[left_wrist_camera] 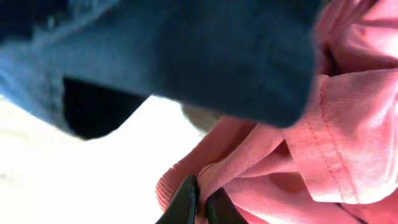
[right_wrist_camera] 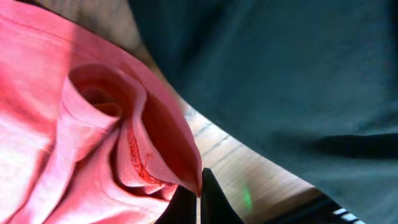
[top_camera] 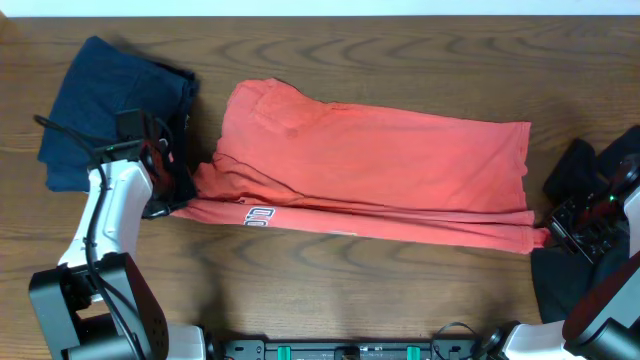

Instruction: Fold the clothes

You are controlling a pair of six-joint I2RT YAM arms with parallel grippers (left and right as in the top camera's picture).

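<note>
Item one, the largest: one wooden table (top_camera: 400, 290), with a broad bare strip in front of the cloth, between it and my arm bases, and a narrower bare strip behind it up to the far edge. Garments, three in all. One coral-red T-shirt (top_camera: 400, 160) lies flat across the middle of the table. Its near edge is turned over into one long narrow band that runs from the left end to the right end, and its right edge is straight and close to the right arm. One navy garment (top_camera: 110, 100) sits bunched at the far left, just beside the shirt's left end. One black garment (top_camera: 552, 288) lies at the near right, partly under the right arm. Arms, two, one at each end of the shirt. The left gripper (left_wrist_camera: 202, 202) is closed tight on a fold of coral cloth at the band's left end. The right gripper (right_wrist_camera: 199, 199) is pinched on the stitched coral hem at the band's right tip. Smallest: one patch of white-and-navy lettering (top_camera: 260, 215), on the band near the left end.
</note>
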